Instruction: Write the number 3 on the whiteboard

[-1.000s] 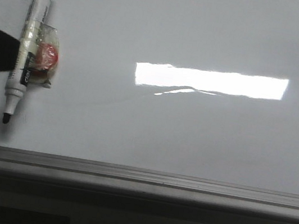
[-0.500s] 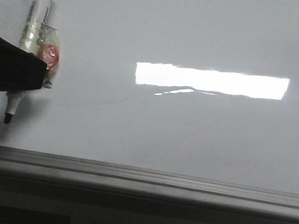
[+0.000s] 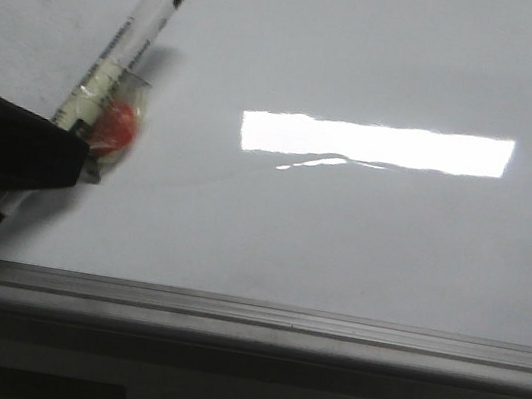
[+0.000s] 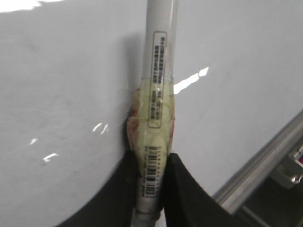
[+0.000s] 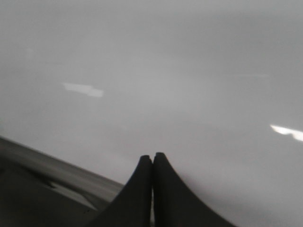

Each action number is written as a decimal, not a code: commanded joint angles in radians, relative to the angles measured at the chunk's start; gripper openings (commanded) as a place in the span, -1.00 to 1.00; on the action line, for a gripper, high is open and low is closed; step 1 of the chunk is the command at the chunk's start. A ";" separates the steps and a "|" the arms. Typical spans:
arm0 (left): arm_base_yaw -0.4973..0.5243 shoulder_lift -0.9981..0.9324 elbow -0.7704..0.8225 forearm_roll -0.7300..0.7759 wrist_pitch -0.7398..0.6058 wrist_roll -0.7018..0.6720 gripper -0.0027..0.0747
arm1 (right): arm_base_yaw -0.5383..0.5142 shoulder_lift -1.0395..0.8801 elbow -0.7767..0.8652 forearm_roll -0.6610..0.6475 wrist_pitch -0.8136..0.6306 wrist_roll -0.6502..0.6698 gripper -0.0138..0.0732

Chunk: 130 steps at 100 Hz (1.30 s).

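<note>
Whiteboard (image 3: 370, 54) glossy, unmarked, grey-framed; left claw (image 4: 150, 176) grips tilted marker (image 3: 117, 54)

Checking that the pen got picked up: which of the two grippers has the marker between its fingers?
The left gripper: its fingers are closed on the marker over the whiteboard. The right gripper is shut on nothing.

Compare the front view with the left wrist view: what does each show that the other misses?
Only the front view shows the marker's black cap end, its dark tip near the left gripper, and the bright light reflection. Only the left wrist view shows the barcode label and both fingers closed on the marker. Both show the whiteboard, with no digit drawn, its grey frame, and the tape-wrapped reddish lump on the marker.
</note>
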 commanded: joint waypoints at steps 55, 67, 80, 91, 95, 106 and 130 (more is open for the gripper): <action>-0.039 -0.006 -0.053 0.654 -0.171 -0.009 -0.98 | 0.585 0.454 -0.315 -0.009 -0.253 -0.057 0.20; -0.039 -0.006 -0.053 0.659 -0.174 -0.009 -0.98 | 0.587 0.532 -0.357 -0.013 -0.287 -0.057 0.20; -0.039 -0.006 -0.053 0.659 -0.174 -0.009 -0.98 | 0.587 0.588 -0.388 -0.013 -0.322 -0.057 0.20; -0.039 -0.006 -0.053 0.659 -0.174 -0.009 -0.98 | 0.587 0.613 -0.399 -0.014 -0.334 -0.057 0.19; -0.039 -0.006 -0.053 0.659 -0.174 -0.009 -0.98 | 0.587 0.618 -0.399 -0.014 -0.332 -0.057 0.17; -0.039 -0.006 -0.053 0.659 -0.174 -0.009 -0.98 | 0.587 0.622 -0.399 -0.014 -0.330 -0.057 -0.21; -0.039 -0.006 -0.053 0.659 -0.176 -0.003 -0.85 | 0.587 0.622 -0.399 -0.014 -0.293 -0.057 -0.83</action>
